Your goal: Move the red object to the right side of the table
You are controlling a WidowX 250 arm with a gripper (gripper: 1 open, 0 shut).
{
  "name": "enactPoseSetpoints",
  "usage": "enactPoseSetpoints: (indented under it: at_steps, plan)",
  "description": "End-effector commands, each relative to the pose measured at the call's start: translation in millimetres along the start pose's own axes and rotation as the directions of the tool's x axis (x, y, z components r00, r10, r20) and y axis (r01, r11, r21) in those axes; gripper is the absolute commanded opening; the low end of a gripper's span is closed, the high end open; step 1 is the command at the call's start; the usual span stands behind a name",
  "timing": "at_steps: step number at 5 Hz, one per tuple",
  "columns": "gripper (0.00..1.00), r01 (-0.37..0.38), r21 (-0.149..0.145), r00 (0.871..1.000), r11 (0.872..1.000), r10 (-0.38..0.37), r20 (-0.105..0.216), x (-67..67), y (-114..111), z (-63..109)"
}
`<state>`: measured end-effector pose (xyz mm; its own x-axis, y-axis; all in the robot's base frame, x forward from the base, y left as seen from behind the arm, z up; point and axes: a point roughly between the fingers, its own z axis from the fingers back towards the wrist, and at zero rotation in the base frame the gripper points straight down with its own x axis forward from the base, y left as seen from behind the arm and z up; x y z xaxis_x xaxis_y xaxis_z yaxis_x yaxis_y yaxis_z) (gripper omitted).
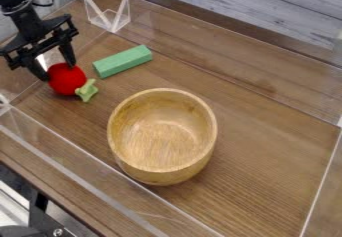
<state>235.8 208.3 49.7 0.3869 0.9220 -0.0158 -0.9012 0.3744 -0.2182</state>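
The partly open gripper (pixel 54 65) straddles the top of the red object (pixel 64 78) at the table's (pixel 267 111) far-left, grip unconfirmed.
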Motion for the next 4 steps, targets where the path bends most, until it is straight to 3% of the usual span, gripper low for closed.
enactPoseSetpoints:
  at_steps: [1,2,4]
  plan:
    - [0.00,-0.007,-0.018,1.000,1.000,0.007,0.024,-11.2,-8.4,23.3]
    - [0.00,-0.023,-0.034,1.000,0.999,0.024,0.013,-25.2,-17.2,42.8]
    - [0.00,0.087,-0.066,0.995,0.994,-0.090,-0.046,-40.0,-38.1,56.6]
